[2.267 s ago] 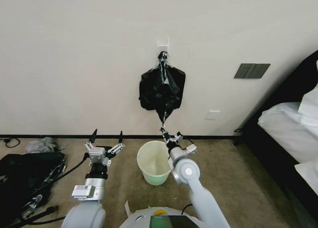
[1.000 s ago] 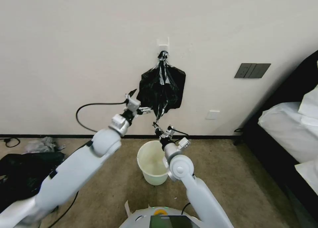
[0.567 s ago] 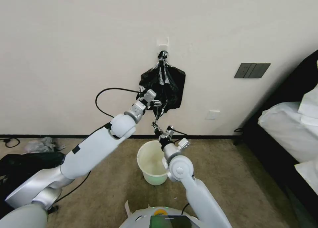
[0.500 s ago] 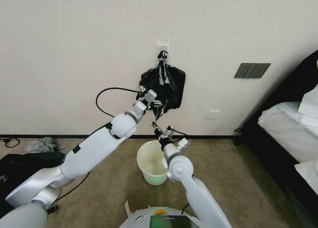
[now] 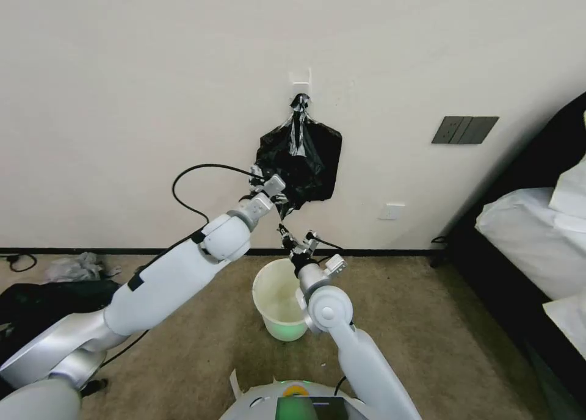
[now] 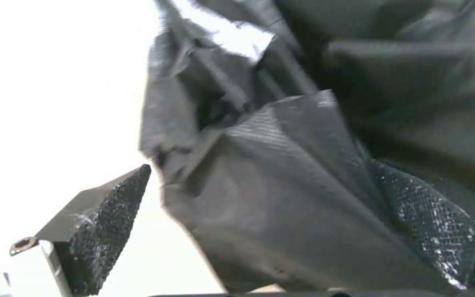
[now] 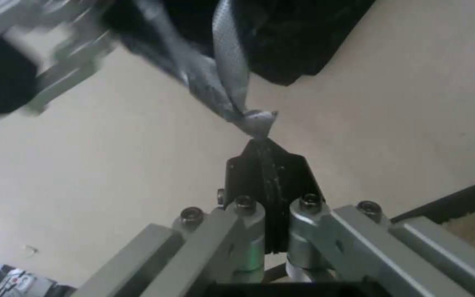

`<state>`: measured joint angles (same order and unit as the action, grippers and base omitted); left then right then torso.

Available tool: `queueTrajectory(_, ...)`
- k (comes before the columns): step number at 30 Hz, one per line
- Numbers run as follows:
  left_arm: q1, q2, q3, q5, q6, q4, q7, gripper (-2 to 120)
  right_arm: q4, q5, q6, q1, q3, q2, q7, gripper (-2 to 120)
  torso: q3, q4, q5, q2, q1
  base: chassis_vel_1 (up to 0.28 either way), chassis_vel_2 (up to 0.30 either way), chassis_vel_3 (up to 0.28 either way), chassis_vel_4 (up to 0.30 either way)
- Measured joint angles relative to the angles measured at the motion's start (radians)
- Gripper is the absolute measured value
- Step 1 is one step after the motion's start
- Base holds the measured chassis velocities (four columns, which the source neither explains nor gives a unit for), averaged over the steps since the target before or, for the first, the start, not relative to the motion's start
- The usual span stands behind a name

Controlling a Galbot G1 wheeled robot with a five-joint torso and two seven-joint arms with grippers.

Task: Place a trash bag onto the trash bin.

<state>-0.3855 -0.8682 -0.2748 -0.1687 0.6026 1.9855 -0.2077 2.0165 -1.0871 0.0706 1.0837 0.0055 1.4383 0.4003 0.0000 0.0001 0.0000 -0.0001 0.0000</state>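
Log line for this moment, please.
right gripper: shut on trash bag tail | left gripper: open around bag folds | trash bin: unlined

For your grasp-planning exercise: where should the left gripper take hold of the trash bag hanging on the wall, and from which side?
Probably the loose lower fold of the trash bag, approached from the robot's left. The left gripper already straddles that fold, open, while the right gripper pinches the twisted bottom tip taut above the trash bin.
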Motion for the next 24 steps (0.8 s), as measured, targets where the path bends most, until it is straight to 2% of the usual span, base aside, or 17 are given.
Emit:
queueTrajectory(5,-0.066,0.028,0.068,0.001,-0.002,0.016,-0.047,100,-0.01,0.002,0.001,0.001,0.021,-0.006,-0.006,0,0.0,0.0,-0.0001,0.0,0.0,0.0,0.0,0.0,0.0)
queueTrajectory(9,-0.106,0.026,0.104,-0.006,-0.015,0.02,-0.081,100,-0.011,0.016,0.001,0.007,0.024,-0.014,-0.011,0,0.0,0.0001,-0.0001,0.0,0.0,0.0,0.0,0.0,0.0)
queueTrajectory(16,-0.126,0.013,0.111,-0.016,-0.031,0.028,-0.106,100,-0.002,0.066,0.009,0.015,0.023,-0.022,-0.033,0,0.0,0.0,0.0,0.0,0.0,0.0,0.0,0.0,0.0)
queueTrajectory(18,-0.131,0.003,0.118,-0.02,-0.036,0.023,-0.119,100,0.021,0.183,0.013,0.04,0.024,-0.039,-0.101,10,0.0,-0.0001,0.0,0.0,0.0,0.0,0.0,0.0,0.0)
queueTrajectory(19,-0.131,0.003,0.118,-0.02,-0.036,0.023,-0.119,100,0.021,0.183,0.013,0.04,0.024,-0.039,-0.101,10,0.0,-0.0001,0.0,0.0,0.0,0.0,0.0,0.0,0.0)
queueTrajectory(21,-0.136,-0.008,0.128,-0.022,-0.038,0.015,-0.127,100,0.047,0.35,0.003,0.081,0.022,-0.069,-0.157,21,0.0,-0.0002,0.0001,0.0,0.0,0.0,0.0,0.0,0.0)
queueTrajectory(22,-0.136,-0.008,0.128,-0.022,-0.038,0.015,-0.127,100,0.047,0.35,0.003,0.081,0.022,-0.069,-0.157,21,0.0,-0.0002,0.0001,0.0,0.0,0.0,0.0,0.0,0.0)
queueTrajectory(24,-0.142,-0.019,0.137,-0.024,-0.039,0.006,-0.13,100,0.065,0.561,-0.033,0.115,0.025,-0.115,-0.214,32,0.0,-0.0002,0.0001,0.0,0.0,0.0,0.0,0.0,0.0)
